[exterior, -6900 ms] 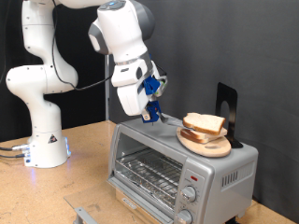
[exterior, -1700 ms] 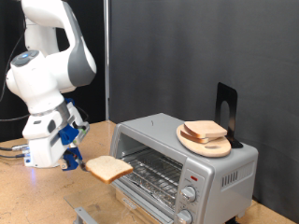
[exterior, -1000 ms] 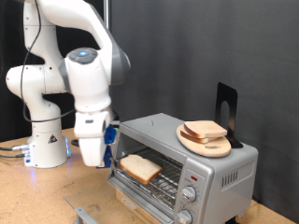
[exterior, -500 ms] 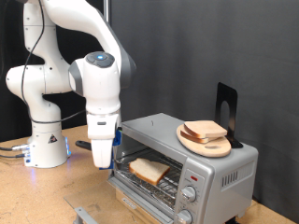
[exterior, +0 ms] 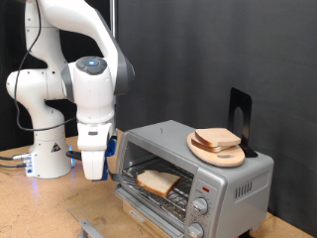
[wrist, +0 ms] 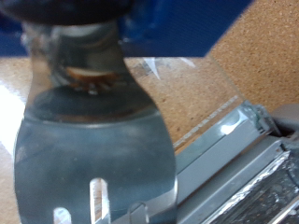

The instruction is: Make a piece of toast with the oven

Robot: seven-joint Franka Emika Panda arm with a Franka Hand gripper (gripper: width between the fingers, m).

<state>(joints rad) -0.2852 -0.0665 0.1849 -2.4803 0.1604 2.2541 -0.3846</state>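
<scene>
Exterior view: toast (exterior: 158, 180) on oven (exterior: 193, 178) rack, claw (exterior: 96, 171) at nine o'clock gripping spatula (wrist: 98, 159); risk of door strike.

I see a black curtain (exterior: 188, 59) across the whole back of the frame. A particleboard table (exterior: 40, 203) fills the lower left, evenly lit, with cables (exterior: 10, 159) trailing at the left edge.

A round wooden plate (exterior: 220, 151) carries stacked bread slices (exterior: 216, 137) beside a black stand (exterior: 239, 111), on top of the toaster oven's right end.
</scene>
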